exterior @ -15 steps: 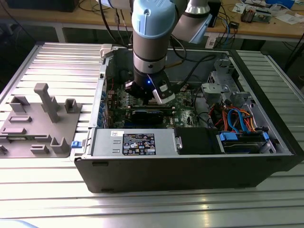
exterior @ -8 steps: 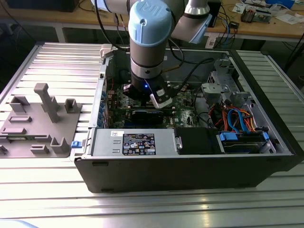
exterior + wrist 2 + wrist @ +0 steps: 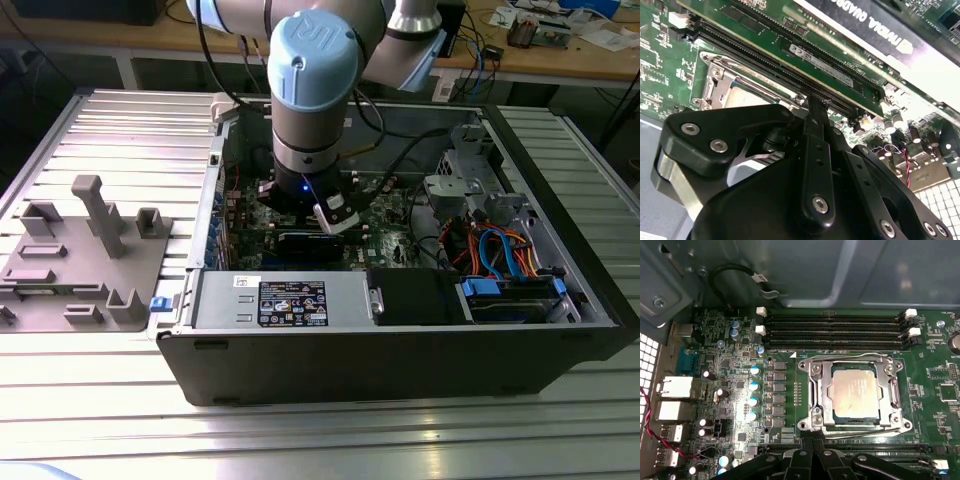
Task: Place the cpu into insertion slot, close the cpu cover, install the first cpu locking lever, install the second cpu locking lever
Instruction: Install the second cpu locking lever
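Hovering just beside the socket: fingers [image 3: 812, 447] pressed together, gripping nothing. The cpu [image 3: 855, 392] sits seated in its slot just beyond the fingertips, the cpu cover [image 3: 852, 362] lowered around it. You should press each locking lever squarely, keeping clear of the memory slots [image 3: 835, 330].

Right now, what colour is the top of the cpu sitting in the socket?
Pale silver-grey, with a faint warm tint, on the cpu framed by the cpu cover. Best seen in the first wrist view.
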Controlling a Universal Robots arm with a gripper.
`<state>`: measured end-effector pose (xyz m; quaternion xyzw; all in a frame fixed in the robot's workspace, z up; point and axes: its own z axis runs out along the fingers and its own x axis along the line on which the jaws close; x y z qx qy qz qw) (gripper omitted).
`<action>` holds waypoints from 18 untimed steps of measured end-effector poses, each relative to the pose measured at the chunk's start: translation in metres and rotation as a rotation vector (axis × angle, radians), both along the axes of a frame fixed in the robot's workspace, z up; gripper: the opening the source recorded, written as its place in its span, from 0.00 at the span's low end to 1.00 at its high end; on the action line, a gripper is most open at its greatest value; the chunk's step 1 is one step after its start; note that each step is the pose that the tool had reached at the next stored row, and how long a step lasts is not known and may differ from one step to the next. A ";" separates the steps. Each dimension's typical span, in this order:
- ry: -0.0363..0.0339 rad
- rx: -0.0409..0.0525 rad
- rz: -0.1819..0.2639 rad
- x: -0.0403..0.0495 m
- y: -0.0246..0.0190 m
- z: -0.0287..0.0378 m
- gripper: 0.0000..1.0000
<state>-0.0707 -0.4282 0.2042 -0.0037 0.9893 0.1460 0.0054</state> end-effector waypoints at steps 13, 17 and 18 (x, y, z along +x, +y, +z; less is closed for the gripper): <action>-0.0001 0.0589 0.000 -0.0030 0.0001 -0.0105 0.11; 0.0000 0.0615 0.000 -0.0033 0.0003 -0.0119 0.11; -0.0001 0.0617 0.000 -0.0036 0.0005 -0.0119 0.11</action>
